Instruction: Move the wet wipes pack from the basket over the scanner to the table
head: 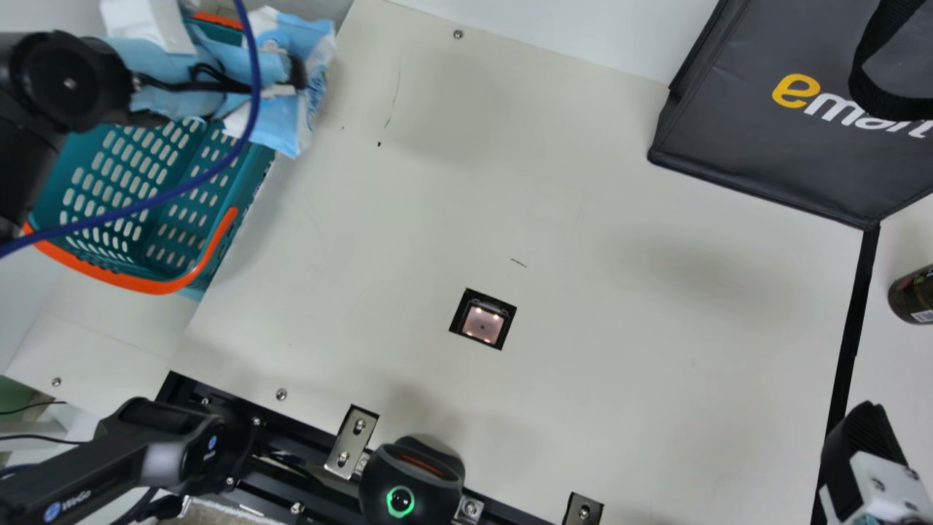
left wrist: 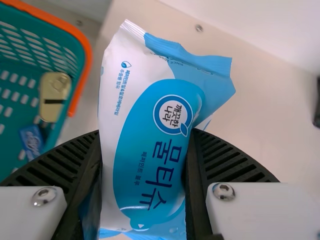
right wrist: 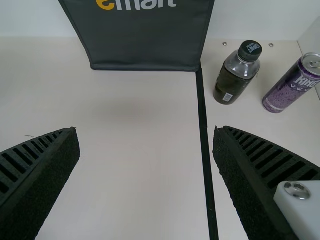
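Over the far corner of the teal basket point(head: 211, 251) and the adjoining edge of the worktop point(head: 547, 182), holding the wet wipes pack point(head: 280, 124) with the left tool point(head: 294, 75). Seen from the left wrist, gripping it across the middle between both ribbed fingers point(left wrist: 225, 160), with the pale crimped end jutting past the fingertips. Looking down beside it into the basket, on a yellowish item point(left wrist: 54, 100) and a small blue packet point(left wrist: 32, 141). Arching across the basket in the main view, with a blue cable point(head: 189, 188).

Farther toward the middle, well apart from the pack, set into the worktop with small lights glowing: the square scanner point(head: 482, 321). At the near edge, fixed close to metal brackets: a black device point(head: 412, 485) with a green ring.

Out at the near right corner, keeping the right tool point(head: 864, 441) open and holding nothing, with fingers spread wide apart in the right wrist view. Beyond, on the far side: a dark bag point(head: 729, 109), with a black strip point(head: 849, 343) running from near its corner toward the near side. Just past that strip, near each other: a dark-capped bottle point(right wrist: 236, 77) and a purple can point(right wrist: 292, 86).
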